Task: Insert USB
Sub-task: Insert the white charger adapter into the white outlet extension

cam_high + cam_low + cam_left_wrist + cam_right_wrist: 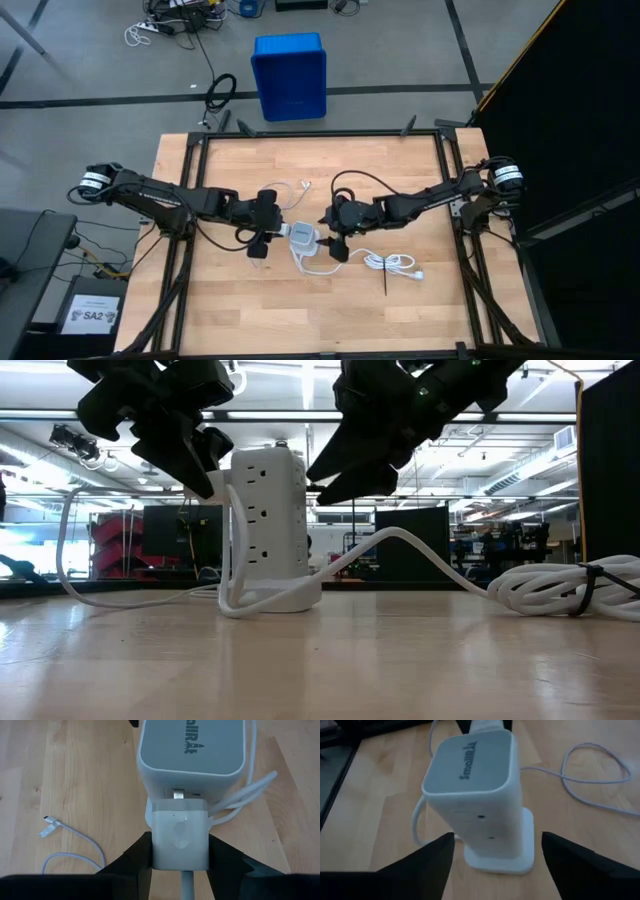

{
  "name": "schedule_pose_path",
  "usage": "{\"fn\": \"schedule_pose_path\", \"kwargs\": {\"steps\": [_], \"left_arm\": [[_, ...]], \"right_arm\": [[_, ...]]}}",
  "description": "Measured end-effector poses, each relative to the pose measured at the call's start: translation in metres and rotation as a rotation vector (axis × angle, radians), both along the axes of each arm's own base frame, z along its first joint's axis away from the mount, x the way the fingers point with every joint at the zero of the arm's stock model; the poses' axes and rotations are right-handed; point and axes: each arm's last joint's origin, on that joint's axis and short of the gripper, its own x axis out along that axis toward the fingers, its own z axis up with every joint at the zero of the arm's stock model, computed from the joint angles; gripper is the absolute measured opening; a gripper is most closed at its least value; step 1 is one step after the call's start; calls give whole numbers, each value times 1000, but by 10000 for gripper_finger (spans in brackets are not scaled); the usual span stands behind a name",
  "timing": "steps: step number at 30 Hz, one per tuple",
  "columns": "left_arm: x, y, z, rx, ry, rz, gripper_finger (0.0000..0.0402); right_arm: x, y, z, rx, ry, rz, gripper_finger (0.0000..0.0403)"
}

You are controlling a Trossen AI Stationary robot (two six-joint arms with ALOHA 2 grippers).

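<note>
Left hand (pixel 180 855) gripping charger block (pixel 180 840) against power tower (pixel 192 755), right hand (pixel 495 855) wide

Pale wood-plank table (pixel 220 310), smooth. Glossy white plastic charger (pixel 179 834) against a matt white plastic tower (pixel 192 757); matt black fingers (pixel 131 861) beside the charger.

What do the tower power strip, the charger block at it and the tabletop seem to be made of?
Tower power strip: apparently matte white plastic, smooth moulded edges. Charger block, held in the left end effector: likely glossy white plastic, showing a soft reflection. Tabletop: light wood, visible plank seams and grain.
</note>
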Motion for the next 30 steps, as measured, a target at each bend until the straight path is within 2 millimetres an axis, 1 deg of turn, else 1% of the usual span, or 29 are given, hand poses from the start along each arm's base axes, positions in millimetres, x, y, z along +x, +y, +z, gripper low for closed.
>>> {"fn": "schedule_pose_path", "kwargs": {"steps": [5,9,12,16,18,21,24,25,28,30], "left_arm": [[0,0,0,0,0,0,127],[0,0,0,-1,1,0,127],[0,0,0,-1,1,0,127],[0,0,0,-1,1,0,127],[0,0,0,-1,1,0,127],[0,0,0,-3,2,-1,127],[0,0,0,-6,2,0,127],[0,0,0,-6,2,-1,127],[0,0,0,-11,3,-4,127],[0,-1,0,-15,3,-9,127]], "right_arm": [[3,1,5,28,-63,-11,300],[5,11,10,41,-123,2,315],[4,18,11,4,-138,-15,325],[3,22,11,-56,-144,-55,341],[7,23,6,-70,-154,-66,349],[17,25,-12,-78,-159,-55,359],[26,26,-32,-94,-121,-48,368],[30,27,-35,-97,-116,-49,370],[39,26,-34,-91,-130,-52,373],[40,24,-33,-97,-130,-52,368]]}}
